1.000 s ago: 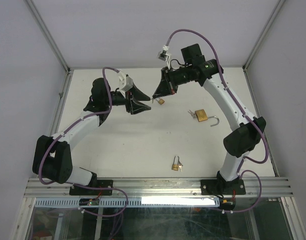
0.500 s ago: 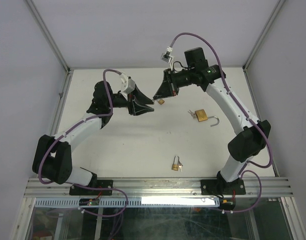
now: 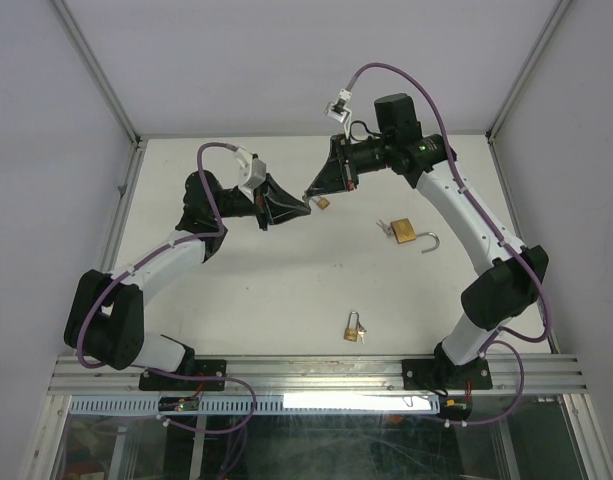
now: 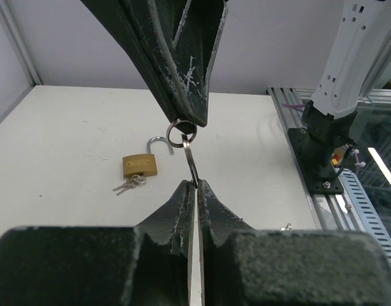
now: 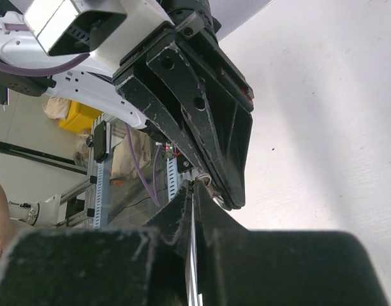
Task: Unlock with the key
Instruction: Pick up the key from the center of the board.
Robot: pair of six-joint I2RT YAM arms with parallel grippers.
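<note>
Left jaws: clenched on the key [image 4: 191,164] blade
Right jaws: clenched on the key ring [image 4: 181,132]
Padlock [image 4: 140,165]: open, lying on worktop [image 4: 61,134]

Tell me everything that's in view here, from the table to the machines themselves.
table: one, white, under everything.
open padlock: one, brass, silver shackle, right of centre.
loose keys: small bunch, silver, beside the open padlock.
front padlock: one, brass, near the front edge.
small padlock: one, brass, below the meeting fingertips; lying or hanging, unclear.
key: one, silver, on a ring, between both arms' fingers.
left arm, right arm: white and black, near edge.
left fingers: black, shut on the key.
right fingers: black, shut on the ring.
</note>
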